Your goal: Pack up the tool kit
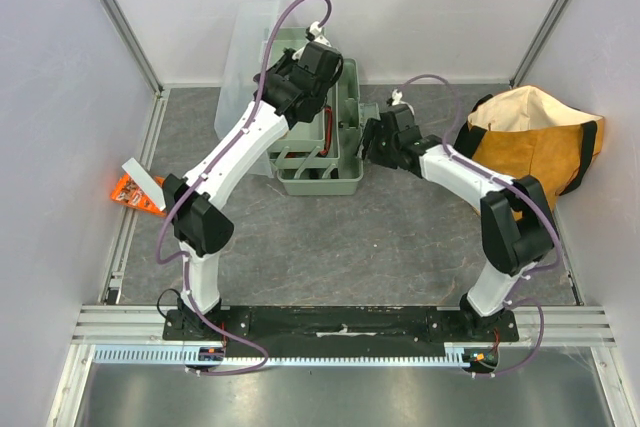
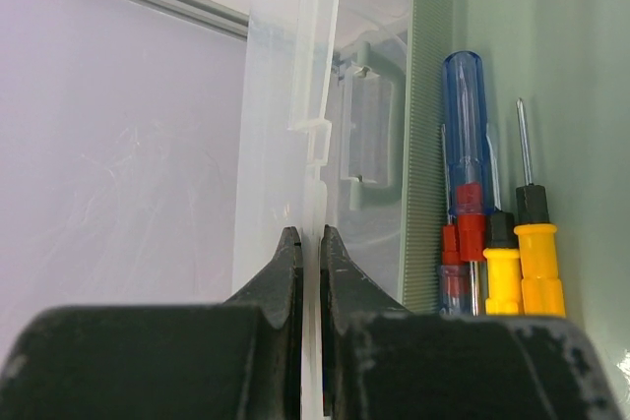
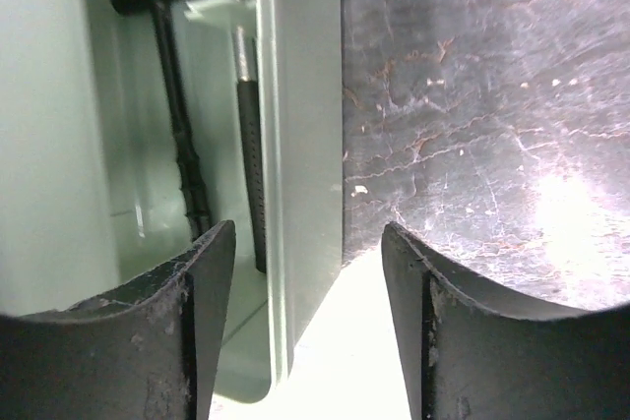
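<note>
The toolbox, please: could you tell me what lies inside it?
Inside the toolbox are a black hammer, a blue-handled screwdriver and two yellow-handled screwdrivers. The left arm covers much of its interior from above.

Toolbox (image 1: 322, 185) interior mostly hidden under the left arm (image 1: 250, 142) (screwdrivers (image 2: 471, 145) cut off behind left gripper (image 2: 308, 235)).

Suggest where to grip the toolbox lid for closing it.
Pinch the lid by its thin free rim, edge-on, one finger on each face. It stands open and upright, a sheet thin enough for a narrow pinch; the left gripper is clamped on it this way.
</note>
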Controlling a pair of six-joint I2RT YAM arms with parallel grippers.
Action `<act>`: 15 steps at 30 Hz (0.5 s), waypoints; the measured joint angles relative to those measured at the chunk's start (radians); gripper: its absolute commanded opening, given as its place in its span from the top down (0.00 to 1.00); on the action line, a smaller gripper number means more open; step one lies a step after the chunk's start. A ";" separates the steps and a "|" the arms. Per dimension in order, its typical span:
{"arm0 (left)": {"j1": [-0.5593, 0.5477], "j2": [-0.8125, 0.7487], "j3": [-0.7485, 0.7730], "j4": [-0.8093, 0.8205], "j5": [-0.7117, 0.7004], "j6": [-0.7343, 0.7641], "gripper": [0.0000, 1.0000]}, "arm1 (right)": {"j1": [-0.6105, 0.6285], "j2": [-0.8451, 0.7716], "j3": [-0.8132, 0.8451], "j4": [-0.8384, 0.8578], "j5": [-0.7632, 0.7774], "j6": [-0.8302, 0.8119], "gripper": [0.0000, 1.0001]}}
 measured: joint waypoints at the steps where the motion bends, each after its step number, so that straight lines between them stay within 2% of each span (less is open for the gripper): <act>1: -0.002 0.002 -0.002 0.005 -0.003 0.006 0.98 | -0.009 -0.019 0.000 0.003 0.000 0.003 0.32; 3: -0.005 0.003 -0.006 0.017 -0.010 0.021 0.98 | -0.020 -0.054 0.000 0.013 0.000 0.008 0.34; 10: -0.032 0.018 -0.011 0.072 -0.034 0.084 0.98 | -0.055 -0.133 -0.021 0.059 0.011 0.042 0.52; 15: -0.069 0.038 -0.015 0.126 -0.060 0.138 0.98 | -0.083 -0.135 -0.080 0.061 0.057 0.062 0.54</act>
